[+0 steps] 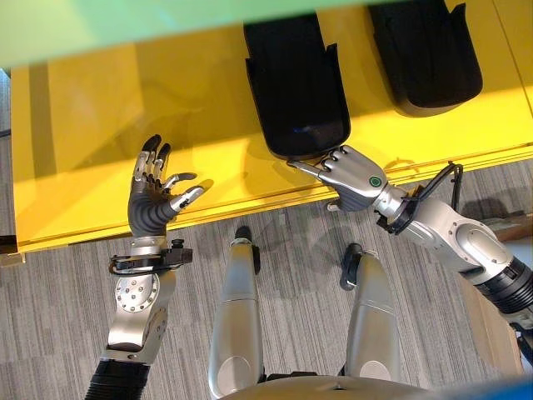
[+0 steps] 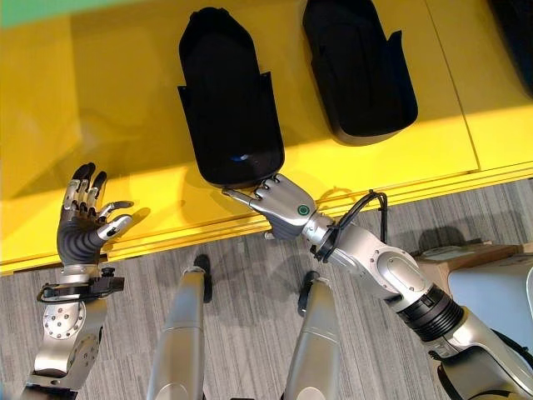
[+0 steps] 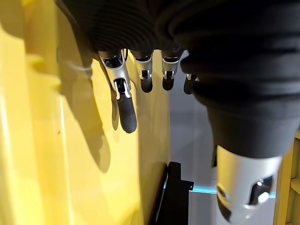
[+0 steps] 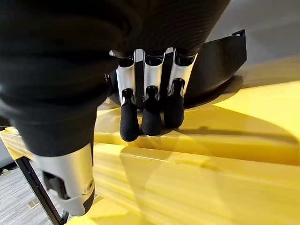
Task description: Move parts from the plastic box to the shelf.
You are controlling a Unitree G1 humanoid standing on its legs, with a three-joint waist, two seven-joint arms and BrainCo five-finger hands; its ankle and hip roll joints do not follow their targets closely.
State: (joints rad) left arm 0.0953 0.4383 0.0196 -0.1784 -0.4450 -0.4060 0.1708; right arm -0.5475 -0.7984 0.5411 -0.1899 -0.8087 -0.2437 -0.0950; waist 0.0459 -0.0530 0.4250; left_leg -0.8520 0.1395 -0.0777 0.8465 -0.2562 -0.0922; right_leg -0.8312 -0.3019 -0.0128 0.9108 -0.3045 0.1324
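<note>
Glossy yellow shelf (image 1: 108, 108) carries matt black plastic parts (image 1: 296, 92).

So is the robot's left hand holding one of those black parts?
No, the left hand hovers open and empty above the yellow shelf, well apart from the nearer black part.

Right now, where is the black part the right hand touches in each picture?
Left eye view: black part top middle, above the right hand.
Right eye view: black part top, left of middle.
Left wrist view: cannot tell.
Right wrist view: black part just past the hand.
Shared landmark: yellow shelf.
</note>
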